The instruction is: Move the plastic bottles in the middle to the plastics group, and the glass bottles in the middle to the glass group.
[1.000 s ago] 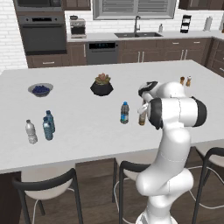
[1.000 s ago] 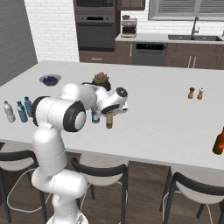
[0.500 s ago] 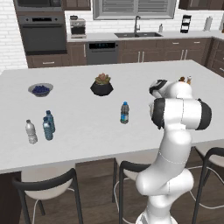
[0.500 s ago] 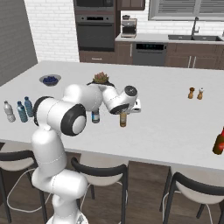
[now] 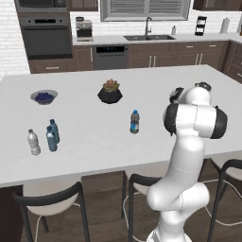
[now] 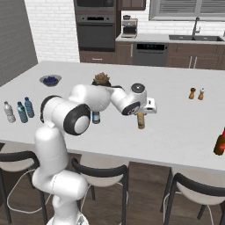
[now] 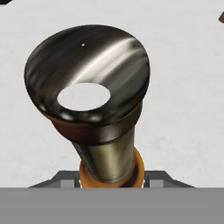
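A: Amber bottle (image 6: 141, 120), the slim glass one from the middle; where has it got to?

B: In the claw (image 6: 141, 115), hanging upright over the counter (image 6: 176, 127), between the succulent pot (image 6: 102, 80) and the two small salt and pepper mills; whether its base clears the counter I cannot tell.

A: And the claw's hold?

B: Drawn nearly closed about the bottle just below its dark neck (image 7: 105, 144); the hand view looks straight down on the dark top.

A: So which step is this?

B: I judge it the carry toward the glass group; next it must travel on, come down beside that group without knocking it, then let go; the blue-labelled water bottle (image 5: 134, 122) near the pot waits its turn.
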